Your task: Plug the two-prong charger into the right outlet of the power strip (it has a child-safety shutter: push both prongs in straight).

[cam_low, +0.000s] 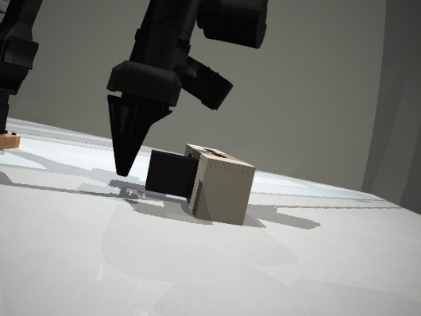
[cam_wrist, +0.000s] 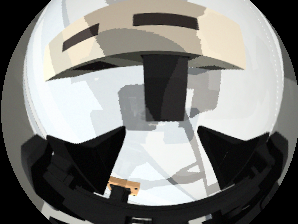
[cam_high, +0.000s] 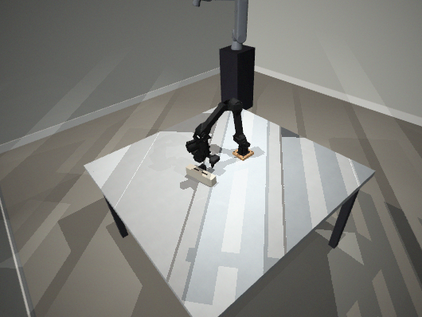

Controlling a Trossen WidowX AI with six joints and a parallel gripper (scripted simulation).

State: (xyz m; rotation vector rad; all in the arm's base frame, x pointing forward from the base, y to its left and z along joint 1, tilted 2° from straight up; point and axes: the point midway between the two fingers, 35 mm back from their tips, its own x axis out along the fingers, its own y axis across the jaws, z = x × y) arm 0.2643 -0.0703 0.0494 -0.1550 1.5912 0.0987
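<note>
The charger (cam_high: 204, 168) showed in the top view only as a small dark block against the side of the beige power strip (cam_high: 201, 175) that faced the arm's base (cam_high: 243, 153), the strip lying on the white table (cam_high: 247, 223); the gripper (cam_high: 209, 162) hung just above the charger on that same side, its fingers wide apart and holding nothing. In the exterior view the black charger (cam_low: 171, 173) stuck out sideways from the strip's (cam_low: 222, 188) face, touching it and tilted slightly, its lower edge off the table (cam_low: 198, 270); the prongs could not be seen. The gripper's pointed fingers (cam_low: 126, 139) stood just beside the charger, apart from it, tips above the table top. In the wrist view the power strip (cam_wrist: 143, 36) lay across the upper part with two dark slots on its top, the charger (cam_wrist: 164, 86) projecting from it toward the camera, between the two spread fingers and clear of both.
</note>
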